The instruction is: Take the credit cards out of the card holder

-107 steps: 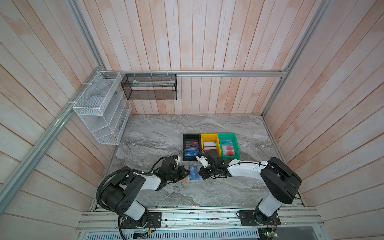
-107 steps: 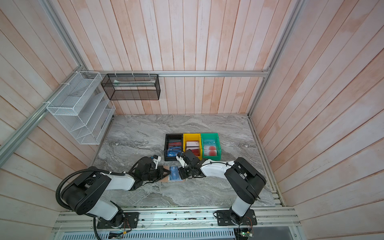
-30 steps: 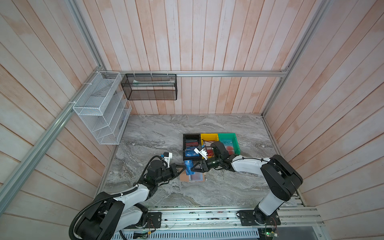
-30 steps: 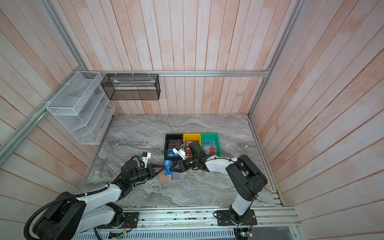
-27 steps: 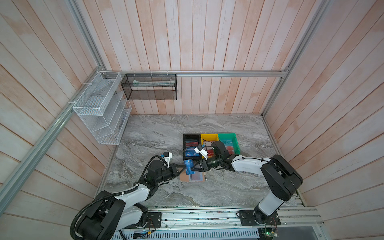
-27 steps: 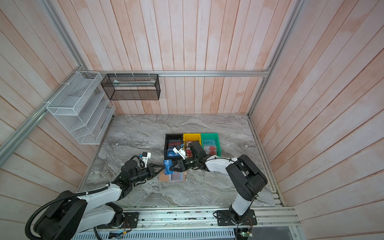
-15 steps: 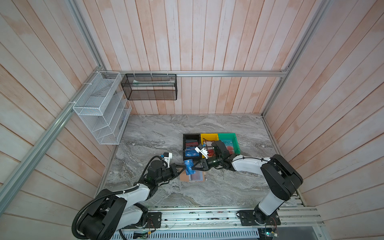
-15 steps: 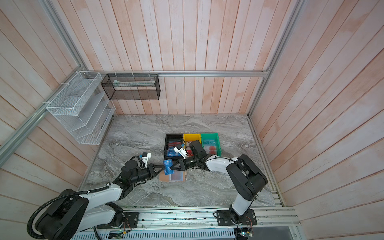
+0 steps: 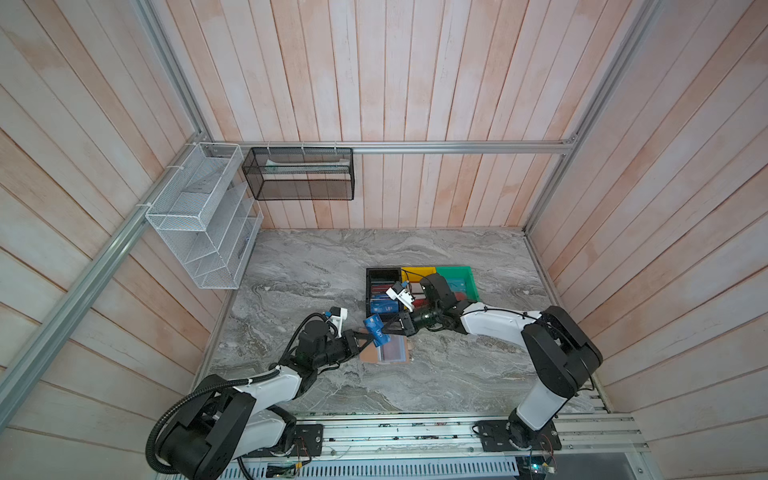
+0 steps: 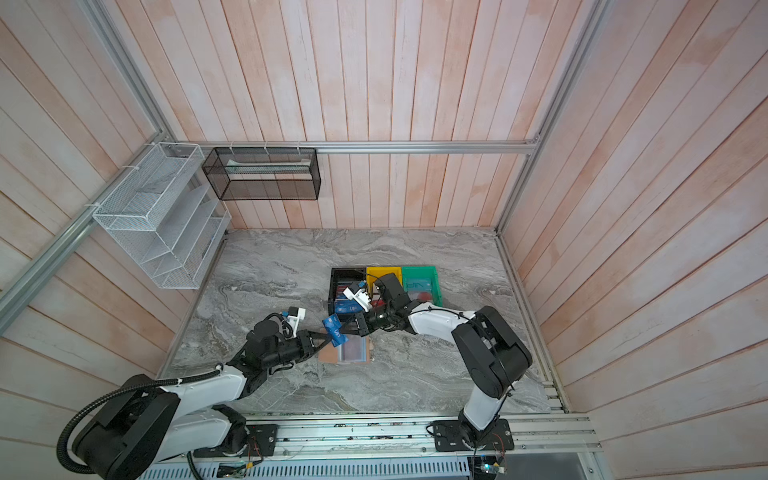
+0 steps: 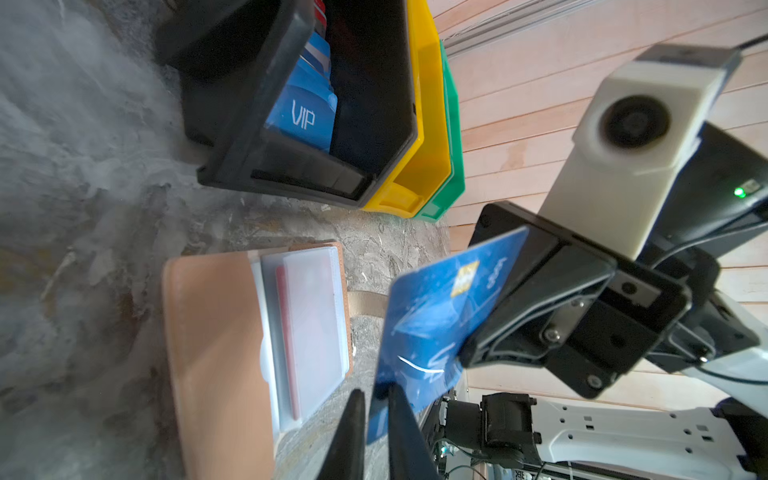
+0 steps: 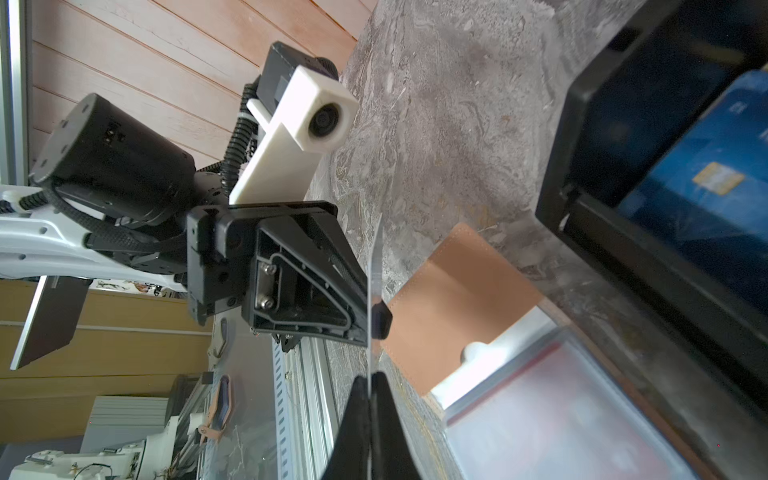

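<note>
Marble table (image 9: 299,266) lies bare beyond the left gripper (image 11: 374,401), narrow about a blue "VIP" card (image 9: 376,331), hold unclear; right gripper (image 12: 369,384) pinches its other edge, holder (image 9: 368,356) below both.

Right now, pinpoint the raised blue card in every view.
Top view: blue card just below centre, over the card holder's left edge.
Top view: same place.
Left wrist: close up, face-on, beside the card holder.
Right wrist: edge-on, a thin line.
Shared landmark: the tan card holder, in all four.

The card (image 11: 436,316) looks glossy plastic, the card holder (image 11: 212,345) matt leather-like, the table (image 11: 83,166) perhaps stone.
</note>
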`<state>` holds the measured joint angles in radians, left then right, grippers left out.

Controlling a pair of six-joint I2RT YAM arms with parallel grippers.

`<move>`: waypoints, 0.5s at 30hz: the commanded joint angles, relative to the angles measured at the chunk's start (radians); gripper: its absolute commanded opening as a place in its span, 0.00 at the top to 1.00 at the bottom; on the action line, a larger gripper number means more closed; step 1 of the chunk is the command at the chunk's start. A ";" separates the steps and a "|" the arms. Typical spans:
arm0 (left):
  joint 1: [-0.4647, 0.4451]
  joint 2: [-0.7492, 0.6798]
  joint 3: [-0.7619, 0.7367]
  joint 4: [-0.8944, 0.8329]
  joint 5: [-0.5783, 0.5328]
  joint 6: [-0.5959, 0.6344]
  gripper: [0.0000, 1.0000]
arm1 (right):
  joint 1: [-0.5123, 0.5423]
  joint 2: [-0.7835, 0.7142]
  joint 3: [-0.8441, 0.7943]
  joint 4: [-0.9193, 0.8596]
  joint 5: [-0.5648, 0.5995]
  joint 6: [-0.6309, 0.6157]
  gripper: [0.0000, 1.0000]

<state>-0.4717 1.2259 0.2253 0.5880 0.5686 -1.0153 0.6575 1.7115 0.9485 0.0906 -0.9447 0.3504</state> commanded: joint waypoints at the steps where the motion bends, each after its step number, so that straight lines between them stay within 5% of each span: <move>1: -0.002 -0.030 0.024 -0.068 -0.002 0.040 0.85 | -0.024 -0.020 0.080 -0.185 -0.021 -0.131 1.00; 9: -0.001 -0.002 0.024 -0.082 -0.023 0.052 0.85 | -0.051 0.070 0.423 -0.658 0.228 -0.389 1.00; 15: -0.001 0.068 0.053 -0.121 -0.037 0.072 0.85 | -0.041 0.175 0.636 -0.809 0.463 -0.517 1.00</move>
<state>-0.4717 1.2716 0.2527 0.4911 0.5503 -0.9749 0.6090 1.8450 1.5330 -0.5514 -0.6369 -0.0566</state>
